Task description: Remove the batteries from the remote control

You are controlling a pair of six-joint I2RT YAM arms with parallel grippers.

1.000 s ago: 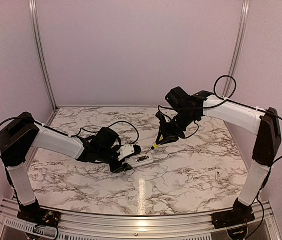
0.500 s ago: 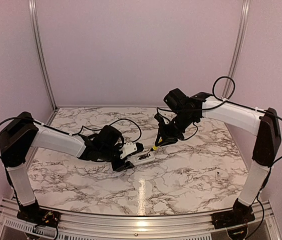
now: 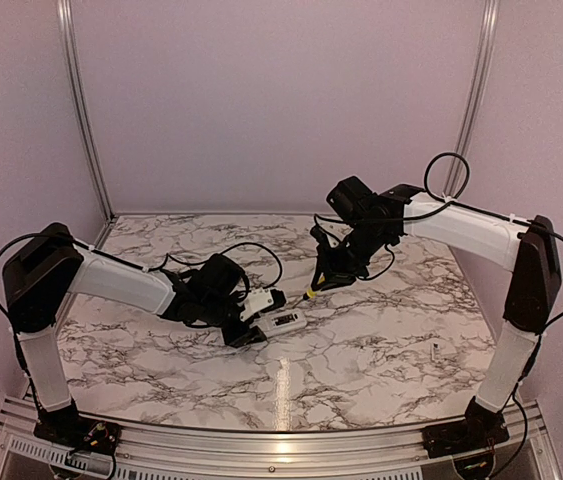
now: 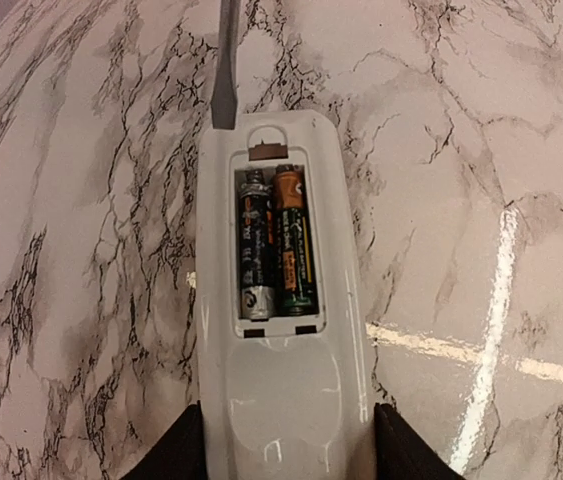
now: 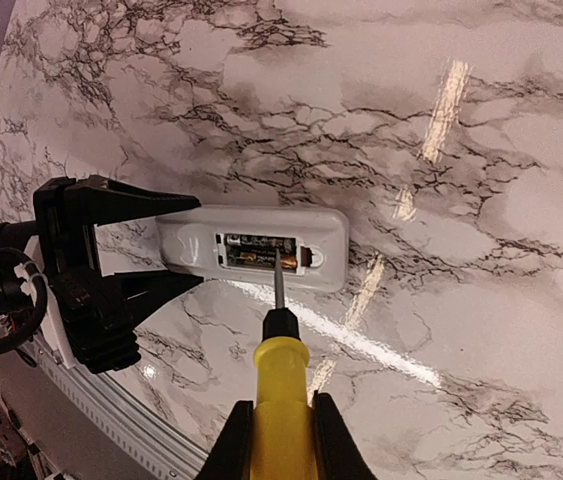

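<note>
At centre-left of the top view, the left gripper pinches the left end of the remote control, which faces up with both batteries seated in its bay; a hard pry could twist it out of that end-only hold. To its right, the right gripper is clamped on the yellow-handled screwdriver, whose blade could skid off a battery or flick one rolling. The glossy marble-patterned tabletop sits between plain lilac walls and aluminium posts.

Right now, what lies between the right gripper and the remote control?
The yellow-handled screwdriver: the right gripper is shut on its handle and the blade reaches toward the open back of the remote control, seen in the right wrist view. Contact unclear.
</note>
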